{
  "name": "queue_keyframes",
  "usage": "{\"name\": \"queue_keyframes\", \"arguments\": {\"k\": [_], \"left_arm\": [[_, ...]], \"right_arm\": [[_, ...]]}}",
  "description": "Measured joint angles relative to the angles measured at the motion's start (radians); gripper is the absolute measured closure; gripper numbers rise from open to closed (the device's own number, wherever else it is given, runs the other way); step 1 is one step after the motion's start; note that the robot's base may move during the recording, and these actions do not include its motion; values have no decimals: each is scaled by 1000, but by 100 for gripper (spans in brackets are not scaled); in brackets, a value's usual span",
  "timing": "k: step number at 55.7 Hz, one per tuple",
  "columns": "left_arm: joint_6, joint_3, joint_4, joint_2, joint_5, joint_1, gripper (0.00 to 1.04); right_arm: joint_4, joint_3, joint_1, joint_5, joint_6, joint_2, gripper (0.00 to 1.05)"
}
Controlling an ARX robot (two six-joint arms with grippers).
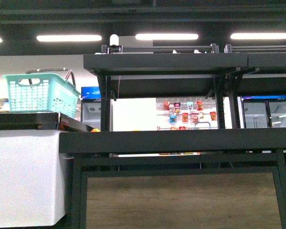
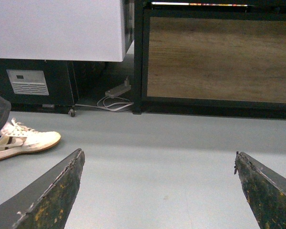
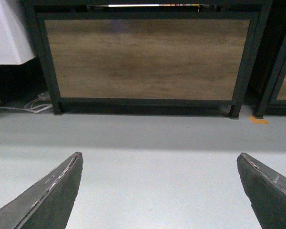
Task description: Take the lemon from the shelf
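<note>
Straight ahead of the robot stands the black metal shelf (image 1: 181, 142), seen from low down, so its wide trays show only their raised front lips. The lemon cannot be made out: the lip hides whatever lies on the middle tray, and only a small orange sliver (image 1: 95, 129) peeks above the lip at the shelf's left end. Below that tray, a wood-grain panel (image 1: 181, 200) fills the shelf's frame. Left of the shelf sits a white cabinet (image 1: 26, 176), and on a dark ledge above it rests a teal plastic basket (image 1: 40, 93) with metal handles. Behind the shelf, through the gap between trays, hang colourful snack packets (image 1: 186, 114).

The left gripper (image 2: 158, 153) is released, its worn fingers spread wide with nothing between them, over grey floor (image 2: 157, 138) in front of the shelf's base. A white sneaker (image 2: 24, 140) rests on that floor.

The right gripper (image 3: 159, 155) is likewise spread and holds nothing, facing the same wood-grain panel.
</note>
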Motion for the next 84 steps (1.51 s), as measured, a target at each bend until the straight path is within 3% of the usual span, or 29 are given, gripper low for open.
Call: {"name": "queue_keyframes", "arguments": {"k": [84], "left_arm": [[0,0,0,0,0,0,8]], "right_arm": [[0,0,0,2,0,0,7]]}}
